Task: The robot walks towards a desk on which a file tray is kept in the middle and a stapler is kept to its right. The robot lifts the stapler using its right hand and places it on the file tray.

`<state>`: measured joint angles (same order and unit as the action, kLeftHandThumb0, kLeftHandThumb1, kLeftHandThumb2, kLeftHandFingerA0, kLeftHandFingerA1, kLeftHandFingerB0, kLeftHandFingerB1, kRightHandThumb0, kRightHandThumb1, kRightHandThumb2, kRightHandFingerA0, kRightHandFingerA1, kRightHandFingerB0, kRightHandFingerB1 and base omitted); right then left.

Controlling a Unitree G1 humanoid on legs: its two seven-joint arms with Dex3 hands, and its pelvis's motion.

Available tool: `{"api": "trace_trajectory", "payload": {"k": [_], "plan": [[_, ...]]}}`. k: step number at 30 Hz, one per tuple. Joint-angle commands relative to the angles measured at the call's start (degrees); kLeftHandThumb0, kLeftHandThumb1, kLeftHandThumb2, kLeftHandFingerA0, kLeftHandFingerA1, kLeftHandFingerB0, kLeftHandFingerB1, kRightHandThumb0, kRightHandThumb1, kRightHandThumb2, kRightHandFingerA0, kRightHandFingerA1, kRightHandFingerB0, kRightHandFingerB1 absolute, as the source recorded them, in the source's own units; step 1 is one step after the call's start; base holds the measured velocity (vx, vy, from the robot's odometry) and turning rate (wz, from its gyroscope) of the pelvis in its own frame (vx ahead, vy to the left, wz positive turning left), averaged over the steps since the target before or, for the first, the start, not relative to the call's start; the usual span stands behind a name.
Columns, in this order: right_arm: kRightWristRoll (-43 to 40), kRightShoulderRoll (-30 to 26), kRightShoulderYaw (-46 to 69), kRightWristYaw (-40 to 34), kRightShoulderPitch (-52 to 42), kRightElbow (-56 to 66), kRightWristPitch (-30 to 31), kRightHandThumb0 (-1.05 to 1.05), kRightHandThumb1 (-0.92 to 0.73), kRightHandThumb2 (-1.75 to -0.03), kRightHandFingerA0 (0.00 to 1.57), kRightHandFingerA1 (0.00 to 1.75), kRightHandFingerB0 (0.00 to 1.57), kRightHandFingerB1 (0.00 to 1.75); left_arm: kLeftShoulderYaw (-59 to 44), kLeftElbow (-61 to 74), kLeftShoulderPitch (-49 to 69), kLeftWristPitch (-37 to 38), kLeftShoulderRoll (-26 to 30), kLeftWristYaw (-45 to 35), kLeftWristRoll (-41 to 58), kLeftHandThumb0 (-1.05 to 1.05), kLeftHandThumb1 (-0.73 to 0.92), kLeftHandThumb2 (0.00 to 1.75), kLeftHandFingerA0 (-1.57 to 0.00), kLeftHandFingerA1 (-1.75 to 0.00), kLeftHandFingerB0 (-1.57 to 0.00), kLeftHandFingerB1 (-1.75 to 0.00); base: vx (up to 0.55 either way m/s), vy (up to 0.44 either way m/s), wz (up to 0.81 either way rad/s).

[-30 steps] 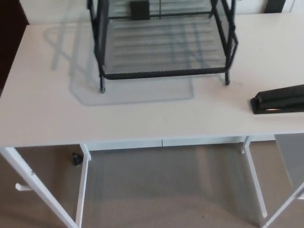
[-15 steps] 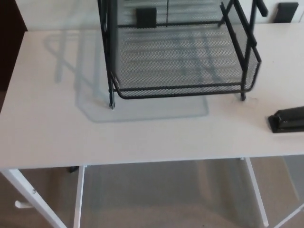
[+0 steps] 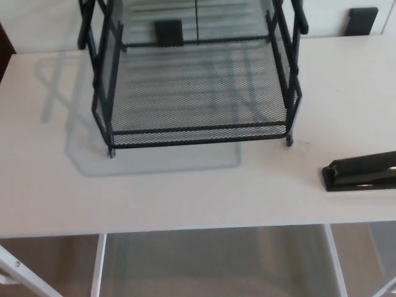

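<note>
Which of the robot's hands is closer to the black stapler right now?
Neither hand is in view, so it cannot be told. The stapler lies on the desk toward the robot's right, so probably the right one.

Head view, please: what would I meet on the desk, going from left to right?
Bare desk top → black mesh file tray → black stapler, cut off by the right edge of the picture. Neither robot hand shows.
</note>
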<state>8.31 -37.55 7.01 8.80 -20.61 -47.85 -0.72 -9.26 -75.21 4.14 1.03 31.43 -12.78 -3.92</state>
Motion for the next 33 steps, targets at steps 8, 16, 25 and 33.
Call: {"api": "trace_trajectory", "payload": {"k": [8, 16, 25, 33], "plan": [[0.64, -0.20, -0.90, -0.34, 0.66, -1.19, -0.28, -0.59, -0.75, -0.67, 0.08, 0.15, 0.11, 0.23, -0.77, 0.10, 0.17, 0.56, 0.91, 0.19, 0.63, -0.70, 0.58, 1.14, -0.39, -0.82, -0.26, -0.72, 0.01, 0.097, -0.02], [-0.17, -0.02, -0.04, -0.17, 0.28, -1.03, -1.47, -0.64, -0.59, -0.93, 0.00, 0.24, 0.05, 0.32, -0.42, -0.19, -0.04, 0.53, 0.82, 0.47, 0.29, -0.70, 0.56, 1.12, -0.38, -0.82, -0.23, -0.71, 0.07, 0.082, 0.01], [0.29, -0.46, -0.22, 0.15, -0.22, 2.01, -0.71, -0.58, -0.75, -0.62, 0.04, 0.25, 0.11, 0.26, 0.80, 0.53, 0.34, 0.97, 1.20, -0.69, -0.76, -0.69, 0.60, 1.15, -0.38, -0.80, -0.31, -0.73, 0.00, 0.000, 0.00], [-7.19, 1.78, 7.19, 2.30, -2.25, 6.81, 1.48, -0.65, -0.77, -0.62, 0.24, 0.39, 0.06, 0.23, -1.56, 0.25, 0.66, 1.04, 0.78, -0.68, 1.85, -0.74, 0.58, 1.12, -0.34, -0.80, -0.17, -0.69, 0.00, 0.000, 0.00]]}}
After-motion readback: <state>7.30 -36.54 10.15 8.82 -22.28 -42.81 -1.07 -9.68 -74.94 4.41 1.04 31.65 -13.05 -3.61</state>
